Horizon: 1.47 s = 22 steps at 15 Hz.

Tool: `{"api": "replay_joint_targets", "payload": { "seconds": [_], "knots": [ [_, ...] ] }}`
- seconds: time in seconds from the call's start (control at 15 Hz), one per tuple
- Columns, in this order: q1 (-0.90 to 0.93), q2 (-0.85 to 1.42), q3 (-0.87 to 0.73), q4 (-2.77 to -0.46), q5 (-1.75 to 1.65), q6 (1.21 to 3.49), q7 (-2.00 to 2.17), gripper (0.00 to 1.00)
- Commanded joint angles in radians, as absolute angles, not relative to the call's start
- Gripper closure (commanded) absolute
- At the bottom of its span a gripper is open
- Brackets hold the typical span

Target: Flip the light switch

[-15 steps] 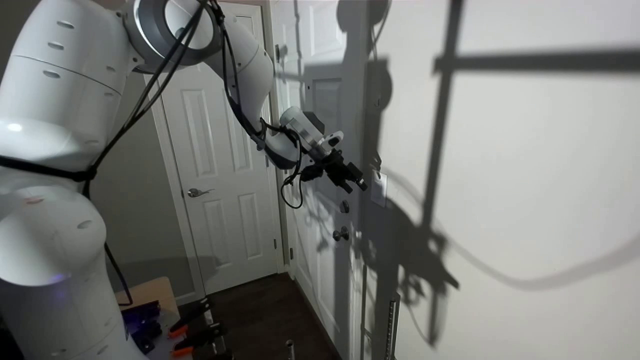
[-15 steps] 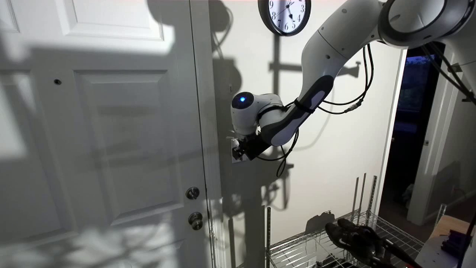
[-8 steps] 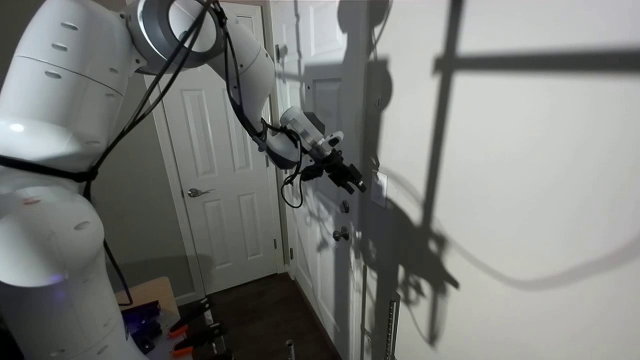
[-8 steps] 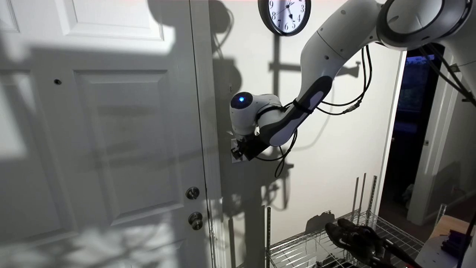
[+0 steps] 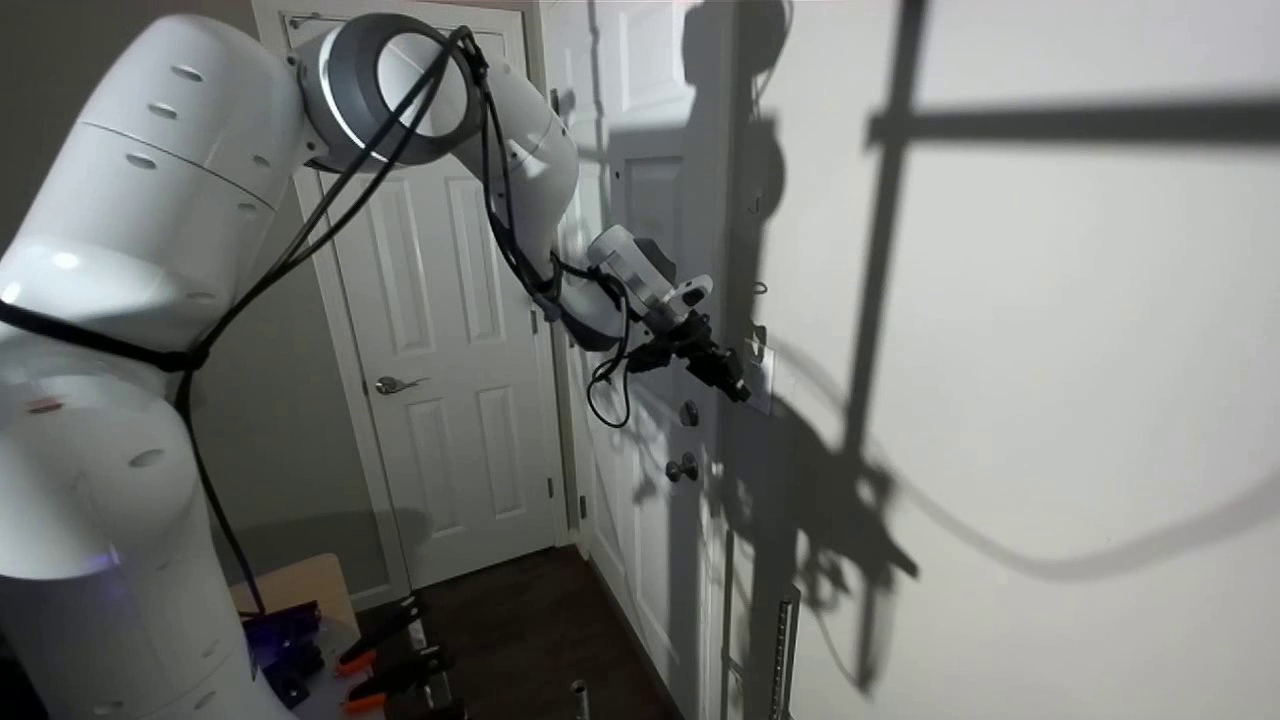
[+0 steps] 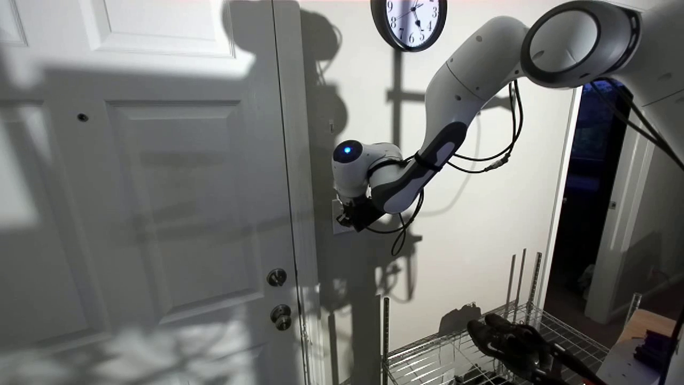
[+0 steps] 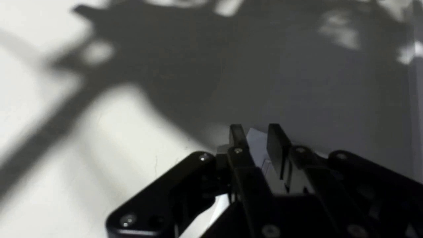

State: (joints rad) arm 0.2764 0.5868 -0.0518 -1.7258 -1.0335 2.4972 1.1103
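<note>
The light switch, a white plate on the wall beside the door, is partly covered by my gripper in an exterior view. My black gripper hangs in front of that plate and points downward at a slant. In the wrist view the two fingers of my gripper stand partly apart, with a narrow gap and nothing held. Through this gap shows a part of the switch plate with a rocker edge. Whether a fingertip touches the switch I cannot tell.
The white door with its deadbolt and knob is beside the switch. A clock hangs above. A wire shelf stands below, with black tools on it. Arm shadows fall across the wall.
My arm has reached forward and down, bringing the gripper lower and closer to the switch plate. The fingers have drawn nearer to each other, leaving a smaller gap.
</note>
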Motion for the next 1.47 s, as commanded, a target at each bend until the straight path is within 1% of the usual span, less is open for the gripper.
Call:
{"api": "replay_joint_targets", "payload": {
  "seconds": [0.0,0.47,1.0,1.4],
  "knots": [
    [0.266,0.580,-0.062,-1.717,-1.061,2.529,1.160,0.99],
    [0.273,0.567,-0.066,-1.706,-1.062,2.537,1.188,1.00],
    [0.282,0.570,-0.080,-1.696,-1.130,2.571,1.338,1.00],
    [0.275,0.572,-0.073,-1.694,-1.154,2.631,1.404,1.00]
  ]
}}
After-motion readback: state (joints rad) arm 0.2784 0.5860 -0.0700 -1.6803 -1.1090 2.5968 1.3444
